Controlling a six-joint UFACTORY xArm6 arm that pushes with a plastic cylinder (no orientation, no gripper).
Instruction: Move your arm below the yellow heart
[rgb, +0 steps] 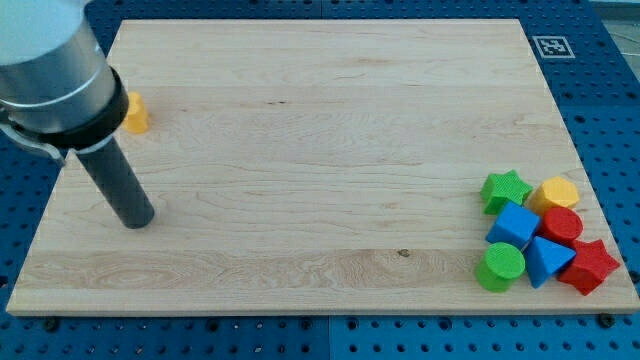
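Observation:
The yellow heart (135, 113) lies near the board's left edge, toward the view's top, partly hidden behind the arm's grey body. My tip (137, 221) rests on the wooden board below the heart, slightly to its right and clearly apart from it. The dark rod slants up and left to the grey arm housing in the view's top left corner.
A cluster of blocks sits at the view's bottom right: green star (505, 189), yellow hexagon (554, 193), blue cube (514, 224), red cylinder (562, 226), green cylinder (500, 266), blue triangle (547, 260), red star (590, 266). A fiducial tag (552, 45) is at the top right.

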